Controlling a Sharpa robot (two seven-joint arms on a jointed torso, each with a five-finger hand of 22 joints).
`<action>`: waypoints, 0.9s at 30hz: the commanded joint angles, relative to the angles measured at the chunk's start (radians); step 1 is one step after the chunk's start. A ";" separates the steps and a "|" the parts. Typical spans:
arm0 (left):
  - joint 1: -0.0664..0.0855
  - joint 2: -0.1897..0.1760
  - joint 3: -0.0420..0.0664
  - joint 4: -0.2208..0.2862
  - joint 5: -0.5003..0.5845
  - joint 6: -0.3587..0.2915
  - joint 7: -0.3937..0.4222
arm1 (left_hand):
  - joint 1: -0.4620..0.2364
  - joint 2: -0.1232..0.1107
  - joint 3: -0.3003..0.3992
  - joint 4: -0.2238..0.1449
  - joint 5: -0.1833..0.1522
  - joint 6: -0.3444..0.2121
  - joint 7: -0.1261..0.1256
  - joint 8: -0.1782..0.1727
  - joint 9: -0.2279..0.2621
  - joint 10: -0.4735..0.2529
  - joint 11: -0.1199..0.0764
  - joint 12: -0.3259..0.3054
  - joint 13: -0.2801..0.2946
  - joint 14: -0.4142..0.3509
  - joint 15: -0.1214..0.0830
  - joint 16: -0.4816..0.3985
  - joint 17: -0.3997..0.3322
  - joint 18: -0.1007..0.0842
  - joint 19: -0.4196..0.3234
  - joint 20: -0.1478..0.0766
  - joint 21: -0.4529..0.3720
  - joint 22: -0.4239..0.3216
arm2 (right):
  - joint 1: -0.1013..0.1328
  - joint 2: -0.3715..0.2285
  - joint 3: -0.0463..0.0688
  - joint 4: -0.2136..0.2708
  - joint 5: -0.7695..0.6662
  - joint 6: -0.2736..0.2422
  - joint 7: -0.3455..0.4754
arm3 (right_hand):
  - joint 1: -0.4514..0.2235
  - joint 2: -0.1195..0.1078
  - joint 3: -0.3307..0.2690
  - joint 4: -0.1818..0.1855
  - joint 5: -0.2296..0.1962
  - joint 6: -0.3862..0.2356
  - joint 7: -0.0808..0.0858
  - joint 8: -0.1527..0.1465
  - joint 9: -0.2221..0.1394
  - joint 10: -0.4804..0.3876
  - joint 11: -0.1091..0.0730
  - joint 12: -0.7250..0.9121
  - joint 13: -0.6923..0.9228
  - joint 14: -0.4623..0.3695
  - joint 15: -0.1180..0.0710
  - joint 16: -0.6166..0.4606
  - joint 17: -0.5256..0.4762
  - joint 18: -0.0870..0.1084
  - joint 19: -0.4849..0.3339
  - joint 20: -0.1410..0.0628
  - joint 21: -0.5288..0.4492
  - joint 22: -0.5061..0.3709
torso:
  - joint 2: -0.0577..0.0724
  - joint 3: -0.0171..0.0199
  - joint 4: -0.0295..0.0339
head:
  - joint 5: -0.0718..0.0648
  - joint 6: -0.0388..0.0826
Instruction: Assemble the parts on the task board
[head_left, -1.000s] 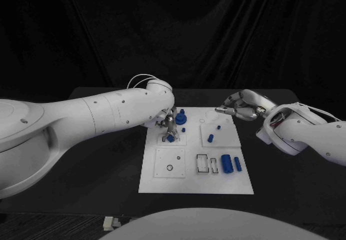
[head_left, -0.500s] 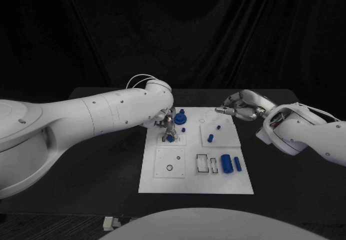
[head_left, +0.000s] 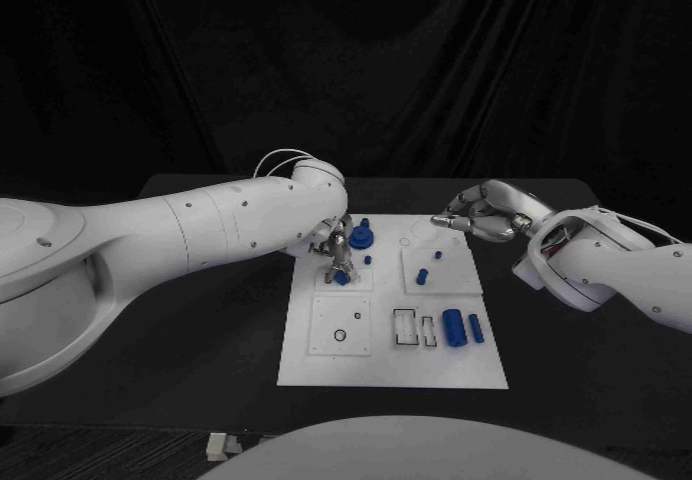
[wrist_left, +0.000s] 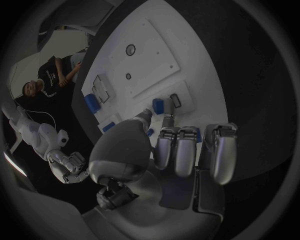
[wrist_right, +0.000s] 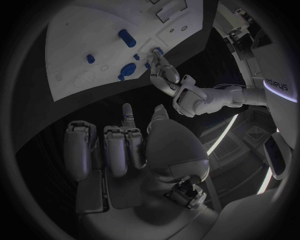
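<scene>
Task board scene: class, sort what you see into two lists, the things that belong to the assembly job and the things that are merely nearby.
Belongs to the job:
- task board
- blue parts standing or lying on it, such as the round part and the cylinder
- left hand, fingers on a small blue part
- right hand, holding nothing

Merely nearby:
- black table
- small pale items at the table's front edge

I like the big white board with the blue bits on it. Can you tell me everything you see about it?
The task board is a flat white rectangular plate that looks like plastic, lying on the black table between the two arms. Its top is split into outlined squares with small holes and slots. Small blue parts lie or stand on it. The left robot hand reaches down to one blue part near its far left corner.
</scene>
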 joint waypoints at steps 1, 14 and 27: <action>-0.001 0.000 0.001 0.003 0.002 0.018 0.002 | -0.007 -0.007 -0.005 0.008 -0.007 -0.001 -0.006 0.009 0.012 0.102 -0.008 0.001 0.260 0.106 -0.008 0.003 0.263 0.017 0.031 -0.011 -0.002 0.210 | -0.003 -0.002 0.001 0.000 -0.006 0.002 -0.012 | 0.005 0.001 -0.005 -0.001 -0.001 -0.001 0.003 0.003 -0.002 0.104 0.003 0.004 0.263 0.103 0.007 0.003 0.264 0.018 0.034 0.006 -0.007 0.218 | 0.000 -0.0003 0.0001 | 0.000 0.000; -0.001 0.000 0.001 0.004 0.002 0.024 0.005 | -0.004 -0.008 -0.011 0.015 -0.007 0.000 -0.012 0.031 0.050 0.103 -0.013 0.002 0.262 0.106 -0.012 0.003 0.263 0.017 0.032 -0.014 -0.002 0.211 | -0.003 0.000 0.001 -0.002 -0.006 0.006 -0.013 | 0.004 0.001 -0.006 0.000 -0.001 -0.001 0.003 0.003 -0.002 0.104 0.003 0.004 0.263 0.103 0.007 0.003 0.264 0.018 0.034 0.006 -0.007 0.218 | 0.000 -0.0001 0.0000 | 0.000 0.000; -0.001 0.002 0.001 0.001 0.002 0.019 0.019 | 0.045 -0.005 0.003 -0.009 0.003 0.008 -0.025 0.049 0.094 0.103 -0.024 0.002 0.261 0.106 -0.021 0.003 0.263 0.017 0.033 -0.021 -0.004 0.213 | -0.003 0.000 0.001 -0.003 -0.006 0.009 -0.015 | 0.005 0.001 -0.007 0.000 0.000 -0.002 0.003 0.003 -0.002 0.104 0.003 0.004 0.263 0.103 0.007 0.003 0.264 0.019 0.032 0.006 -0.011 0.217 | 0.000 -0.0001 -0.0002 | 0.002 0.000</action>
